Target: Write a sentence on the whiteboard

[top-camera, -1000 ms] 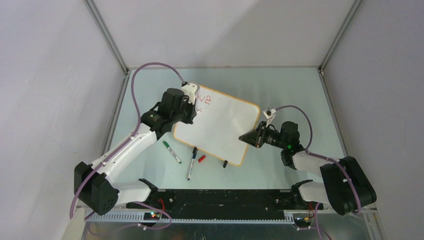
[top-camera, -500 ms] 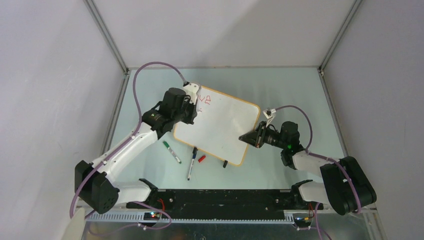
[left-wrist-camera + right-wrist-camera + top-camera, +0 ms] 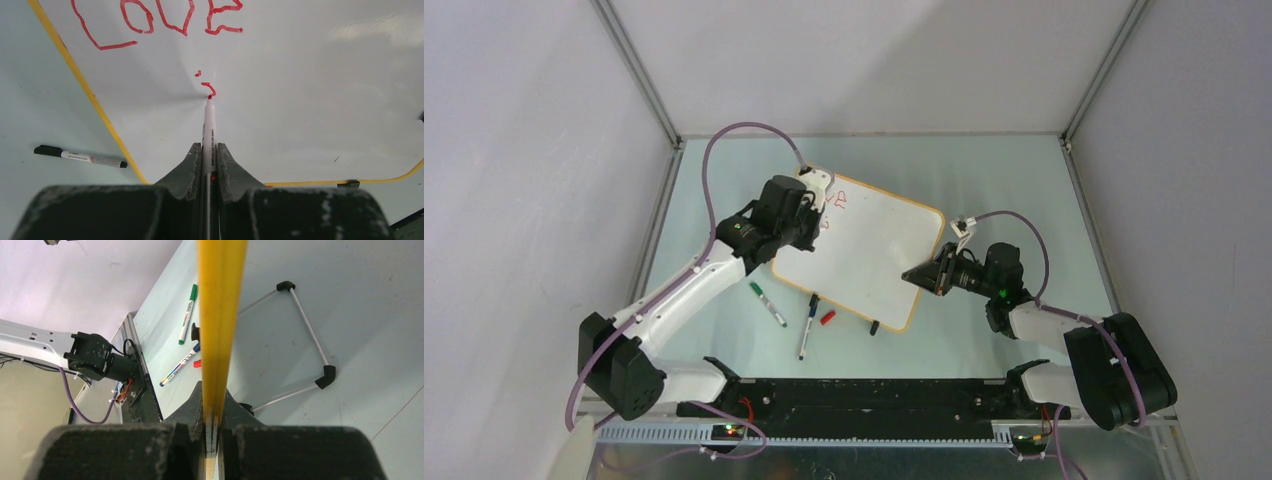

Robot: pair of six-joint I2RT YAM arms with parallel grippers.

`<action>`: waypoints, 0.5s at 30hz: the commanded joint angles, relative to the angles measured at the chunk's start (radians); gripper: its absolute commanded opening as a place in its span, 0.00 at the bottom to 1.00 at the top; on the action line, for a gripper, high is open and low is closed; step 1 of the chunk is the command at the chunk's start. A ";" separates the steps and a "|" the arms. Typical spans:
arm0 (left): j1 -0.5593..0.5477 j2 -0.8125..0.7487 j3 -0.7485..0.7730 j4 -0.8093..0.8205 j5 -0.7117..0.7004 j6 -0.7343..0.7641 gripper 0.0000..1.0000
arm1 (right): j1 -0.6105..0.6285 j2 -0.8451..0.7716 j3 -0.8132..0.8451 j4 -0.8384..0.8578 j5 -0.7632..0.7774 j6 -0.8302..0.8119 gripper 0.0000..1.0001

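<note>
The whiteboard point(image 3: 874, 255) with an orange-tan frame lies tilted mid-table. My left gripper point(image 3: 816, 222) is shut on a red marker point(image 3: 209, 130), whose tip touches the board point(image 3: 310, 90). In the left wrist view the red word "Love" point(image 3: 155, 20) stands at the top, and below it a dot and short stroke point(image 3: 209, 89) at the marker tip. My right gripper point(image 3: 921, 275) is shut on the board's right edge; its frame point(image 3: 220, 315) runs between the fingers in the right wrist view.
A green marker point(image 3: 767, 304), a blue-capped marker point(image 3: 808, 327) and a red cap point(image 3: 827, 318) lie near the board's near edge. A black clip foot point(image 3: 874, 327) sits under the board. A black marker point(image 3: 80, 156) lies left of the board. Wire stand legs point(image 3: 305, 335) show beneath.
My left gripper has barely moved with the marker at the board's top left, covering slightly more of the word. The right gripper and board have stayed put.
</note>
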 commanded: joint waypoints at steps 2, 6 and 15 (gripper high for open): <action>-0.005 0.034 0.059 -0.044 -0.006 0.028 0.00 | -0.006 -0.011 0.004 0.007 0.050 -0.105 0.00; -0.005 0.054 0.085 -0.082 0.002 0.029 0.00 | -0.007 -0.012 0.006 0.006 0.050 -0.106 0.00; -0.006 0.058 0.097 -0.115 0.018 0.030 0.00 | -0.007 -0.014 0.004 0.004 0.050 -0.105 0.00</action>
